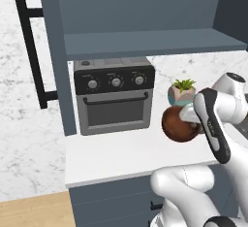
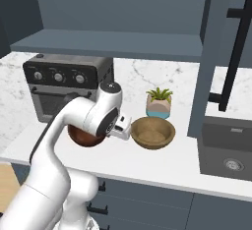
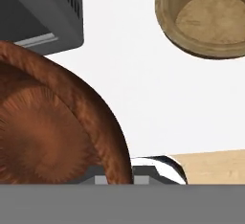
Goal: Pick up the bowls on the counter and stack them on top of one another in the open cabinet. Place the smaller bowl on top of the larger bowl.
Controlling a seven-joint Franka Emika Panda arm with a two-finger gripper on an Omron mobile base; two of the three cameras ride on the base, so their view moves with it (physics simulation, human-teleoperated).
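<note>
While the tool (image 2: 123, 126) pinches the smaller bowl (image 1: 179, 124) aloft, the larger bowl (image 2: 152, 132) sits on the bench (image 1: 116, 158); cabinet shelf (image 1: 155, 42) bare.

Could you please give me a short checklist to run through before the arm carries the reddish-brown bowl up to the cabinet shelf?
1. Grip on the smaller bowl: ok; in both base views the gripper holds it up off the counter.
2. Bowl off the counter: ok; in the left base view it appears raised and tilted.
3. Larger bowl already in the open cabinet: not ok; it sits on the counter, so it should go first.
4. Shelf free: ok in the part shown.
5. Path clear: not ok yet; the toaster oven and plant pot stand close by.
</note>
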